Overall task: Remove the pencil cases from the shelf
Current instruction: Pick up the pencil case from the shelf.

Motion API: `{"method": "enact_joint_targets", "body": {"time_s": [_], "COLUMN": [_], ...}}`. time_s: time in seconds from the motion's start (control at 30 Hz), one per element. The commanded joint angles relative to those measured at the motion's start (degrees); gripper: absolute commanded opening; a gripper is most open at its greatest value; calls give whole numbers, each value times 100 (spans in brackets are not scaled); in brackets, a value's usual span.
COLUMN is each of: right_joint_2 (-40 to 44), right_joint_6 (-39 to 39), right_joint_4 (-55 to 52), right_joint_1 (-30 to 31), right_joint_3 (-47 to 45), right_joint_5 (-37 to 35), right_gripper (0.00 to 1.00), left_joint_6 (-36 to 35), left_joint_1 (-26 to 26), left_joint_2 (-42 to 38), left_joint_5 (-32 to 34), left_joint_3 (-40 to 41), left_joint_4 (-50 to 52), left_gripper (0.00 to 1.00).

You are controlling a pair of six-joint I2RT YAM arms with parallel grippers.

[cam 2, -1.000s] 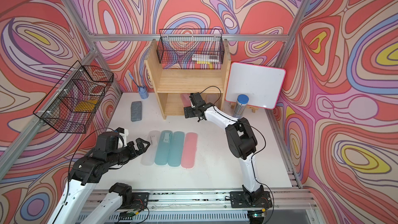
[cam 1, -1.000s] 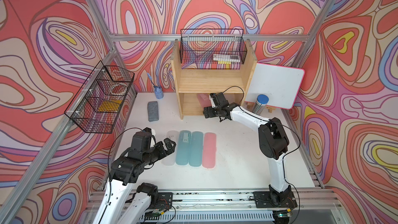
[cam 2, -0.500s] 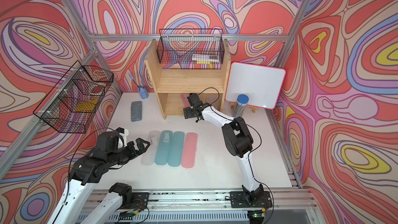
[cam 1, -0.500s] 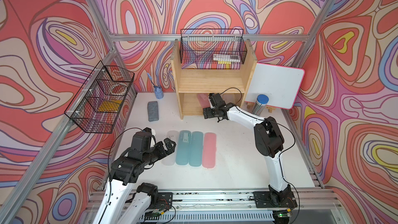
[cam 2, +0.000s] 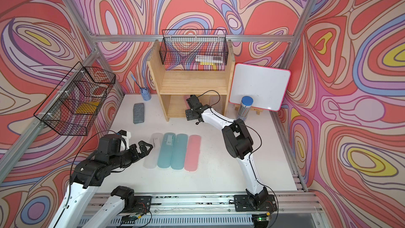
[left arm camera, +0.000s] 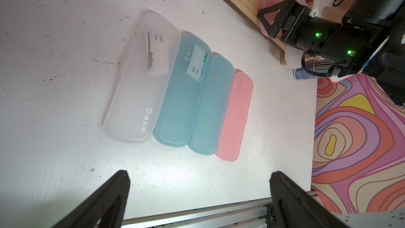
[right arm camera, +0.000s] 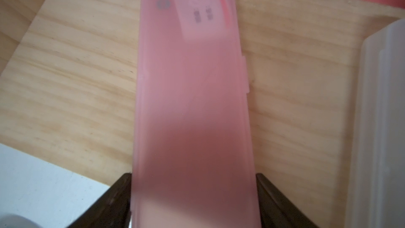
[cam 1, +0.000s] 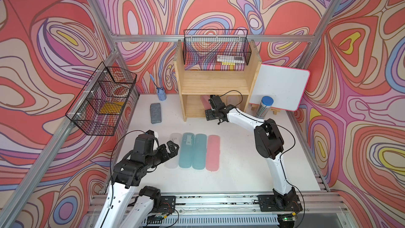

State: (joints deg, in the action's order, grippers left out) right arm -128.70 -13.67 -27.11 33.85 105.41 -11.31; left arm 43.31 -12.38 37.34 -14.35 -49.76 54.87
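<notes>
Right gripper (right arm camera: 194,178) pinching a pink case (right arm camera: 190,95) in the shelf (cam 1: 214,84)
Its fingers (right arm camera: 118,194) press both long sides of the pink case, which lies on the lower board, with a clear case (right arm camera: 381,117) apart beside it. Near the table's (cam 1: 241,172) front edge four more cases (cam 1: 192,150), clear, teal, teal, pink, lie side by side; the left gripper (left arm camera: 199,173) hangs spread wide by the clear one

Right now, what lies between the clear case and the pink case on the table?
A labelled teal case and a plain teal case, side by side, clearest in the left wrist view.
</notes>
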Motion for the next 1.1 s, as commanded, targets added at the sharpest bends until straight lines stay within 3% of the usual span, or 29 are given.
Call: {"method": "enact_joint_targets", "body": {"time_s": [0.0, 0.1, 0.53, 1.07], "right_joint_2": [-192, -174, 594, 2538], "right_joint_6": [31, 18, -247, -967], "right_joint_4": [-230, -309, -287, -219], "right_joint_1": [37, 48, 129, 756], "right_joint_3": [77, 69, -537, -2643], "right_joint_5": [-114, -86, -11, -339], "right_gripper": [76, 69, 67, 67], "left_joint_6": [-24, -7, 169, 257], "left_joint_1": [25, 25, 25, 25], "left_joint_2": [-87, -96, -243, -517], "left_joint_5": [94, 98, 90, 23], "left_joint_3": [52, 53, 162, 274], "left_joint_4": [28, 32, -102, -119], "left_gripper": [99, 99, 99, 99]}}
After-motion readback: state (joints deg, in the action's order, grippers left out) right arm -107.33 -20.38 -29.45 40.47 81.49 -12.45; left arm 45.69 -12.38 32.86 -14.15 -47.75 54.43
